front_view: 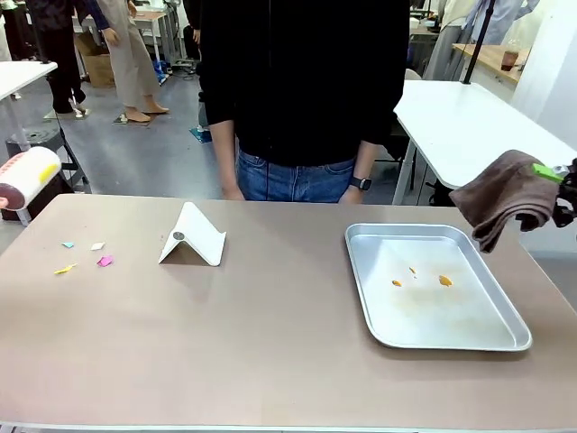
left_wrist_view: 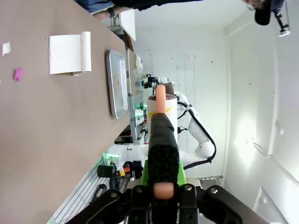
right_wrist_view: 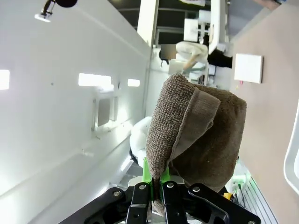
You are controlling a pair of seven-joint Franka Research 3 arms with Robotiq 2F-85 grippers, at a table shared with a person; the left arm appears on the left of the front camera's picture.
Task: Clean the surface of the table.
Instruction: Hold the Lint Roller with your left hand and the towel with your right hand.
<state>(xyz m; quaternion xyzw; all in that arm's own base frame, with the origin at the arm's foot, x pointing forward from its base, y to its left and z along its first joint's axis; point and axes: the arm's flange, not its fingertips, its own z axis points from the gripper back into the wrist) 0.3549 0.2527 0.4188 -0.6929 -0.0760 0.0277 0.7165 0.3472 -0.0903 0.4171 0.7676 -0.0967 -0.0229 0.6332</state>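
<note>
The beige-brown table [front_view: 270, 343] carries several small paper scraps [front_view: 86, 255] at its left side, and these scraps [left_wrist_view: 18, 73] lie far off in the left wrist view. My right gripper [front_view: 561, 185] hangs over the table's right edge, shut on a folded brown cloth [front_view: 505, 194]. In the right wrist view the cloth [right_wrist_view: 196, 135] stands up from my shut right gripper [right_wrist_view: 157, 186]. My left gripper [left_wrist_view: 163, 176] is shut on the handle of a lint roller [left_wrist_view: 161, 112], held off the table [left_wrist_view: 46, 130]. The roller's white roll [front_view: 29, 173] pokes in at the far left.
A silver tray [front_view: 505, 334] with orange crumbs [front_view: 444, 280] sits at the right. A white folded card [front_view: 191, 236] stands left of centre. A person in black stands at the far edge, hands down. White tables stand behind.
</note>
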